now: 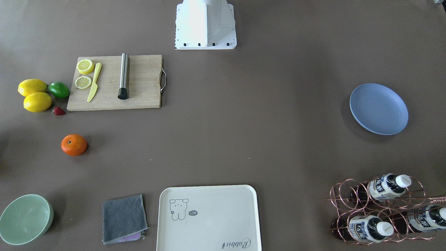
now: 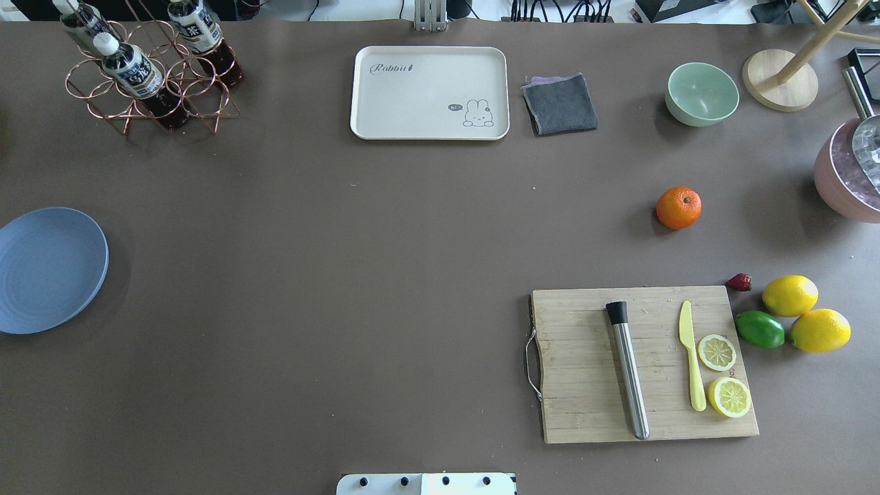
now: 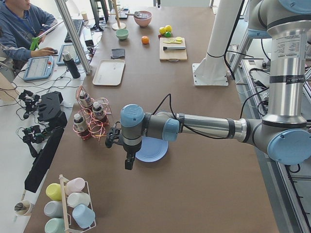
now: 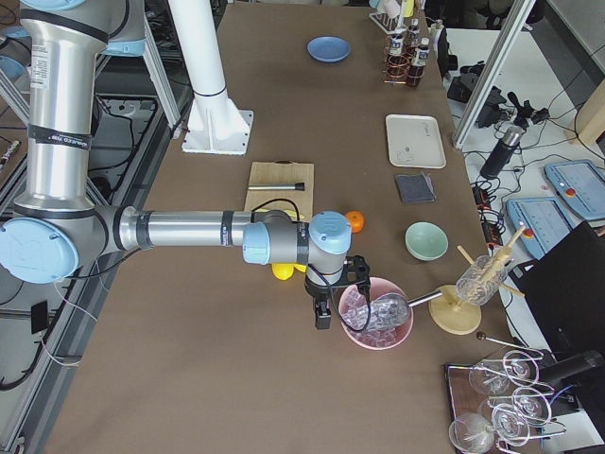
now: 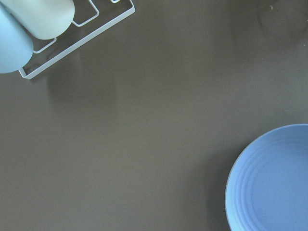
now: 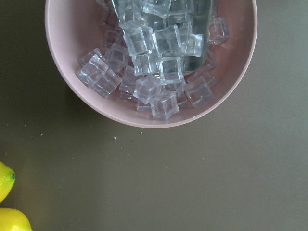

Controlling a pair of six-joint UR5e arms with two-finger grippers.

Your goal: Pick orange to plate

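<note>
A pink bowl (image 6: pixel 60 43) of glassy ice (image 6: pixel 159 57) sits just beside the right tool (image 4: pixel 322 317); how far either tool is open I cannot tell. The orange (image 2: pixel 678 207) lies loose on the worktop (image 2: pixel 344 275) near it, well apart from the matte ringed plate (image 2: pixel 48 270) beside the left tool (image 3: pixel 129 162). Round and slick-looking, it could roll from an off-centre pinch.

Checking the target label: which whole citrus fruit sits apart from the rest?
The orange, alone on the table; the two lemons and the lime huddle beside the cutting board.
</note>
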